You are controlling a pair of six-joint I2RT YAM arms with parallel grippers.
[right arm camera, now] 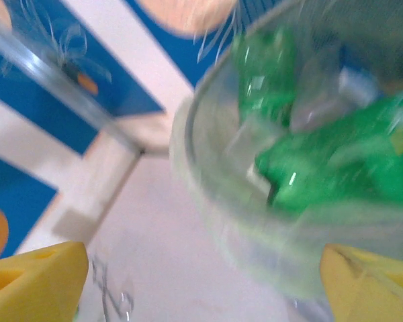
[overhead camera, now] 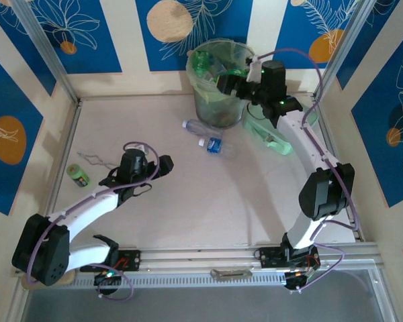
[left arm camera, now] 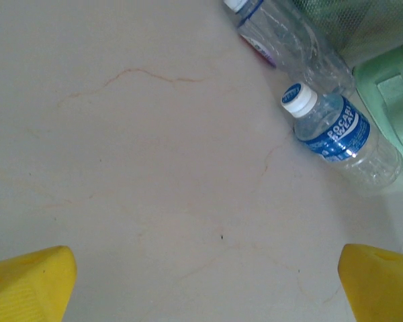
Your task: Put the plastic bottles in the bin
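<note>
Some green bottles (right arm camera: 309,161) already lie in the bin (overhead camera: 211,111), just below the right hand (right arm camera: 201,282), which is open and empty. Two more lie on the desk (left arm camera: 154,168), ahead-right of the left hand (left arm camera: 205,285), also open: a blue-labelled bottle (left arm camera: 339,134) and a clear bottle (left arm camera: 282,37). I judge the next pick is due; it needs a reach back and down to the blue-labelled bottle.

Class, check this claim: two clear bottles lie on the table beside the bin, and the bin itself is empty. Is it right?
Not quite. Two clear bottles do lie on the table beside the bin, but the bin is not empty: green bottles already sit inside it, as the right wrist view shows.
</note>
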